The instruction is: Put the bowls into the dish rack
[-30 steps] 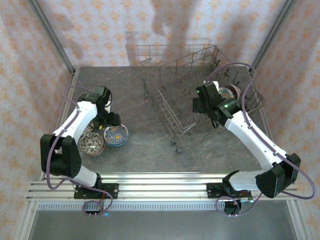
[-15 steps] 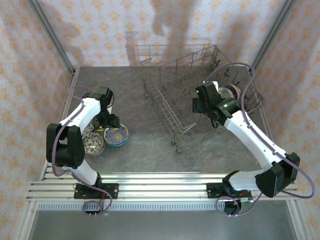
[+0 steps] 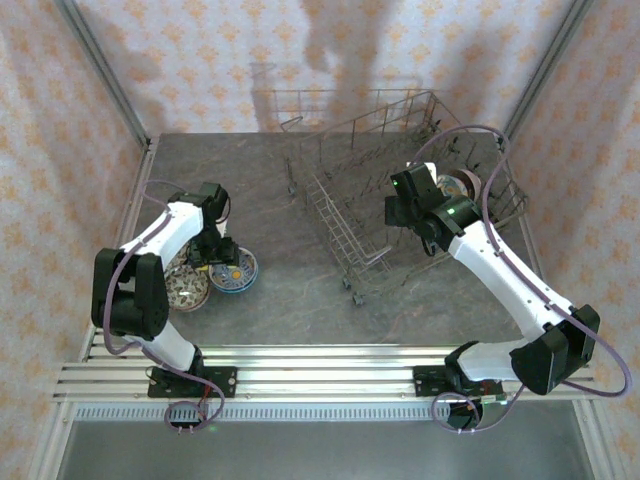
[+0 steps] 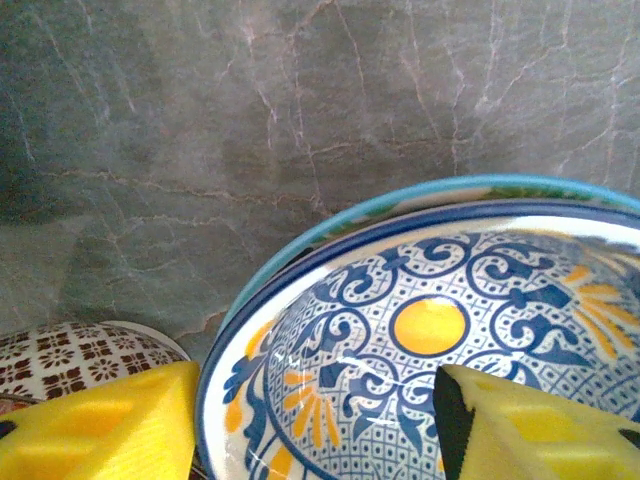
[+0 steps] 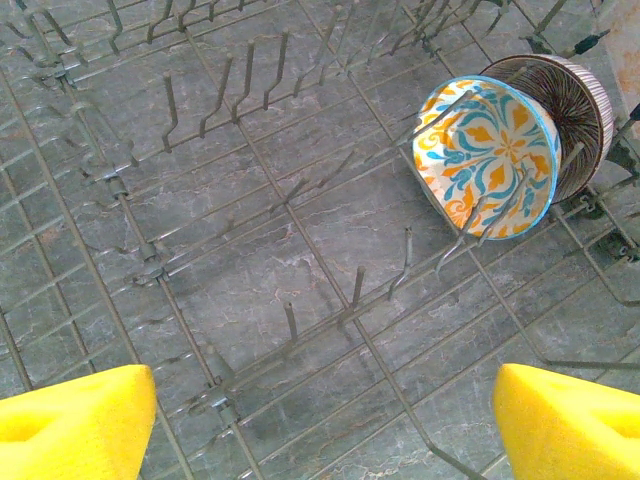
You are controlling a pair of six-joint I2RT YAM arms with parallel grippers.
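Left gripper [image 4: 315, 412]: half-spread, astride near rim of blue-white bowl [image 4: 430, 325]. Left pad outside wall, right pad inside over pattern, gap at right pad, so no pinch yet. Bowl directly below and ahead, nested in teal-rimmed bowl [image 4: 400, 200]. Brown-patterned bowl [image 4: 70, 350] just beside left pad. Rim crosswise to jaw line, apt for edge pinch.

Dish rack [image 3: 340, 225] well apart to right.

Right gripper [image 5: 325, 425]: wide, empty, over rack floor. Ahead-right, racked on edge: teal-orange bowl [image 5: 485, 160], ribbed bowl [image 5: 580, 95] close behind.

Left arm nearer loose bowls.

Grey veined table [image 3: 270, 190] — wire dish rack [image 3: 335, 225] right of centre; blue-orange bowl [image 3: 236, 272], brown-patterned bowl [image 3: 183, 288] side by side, left.
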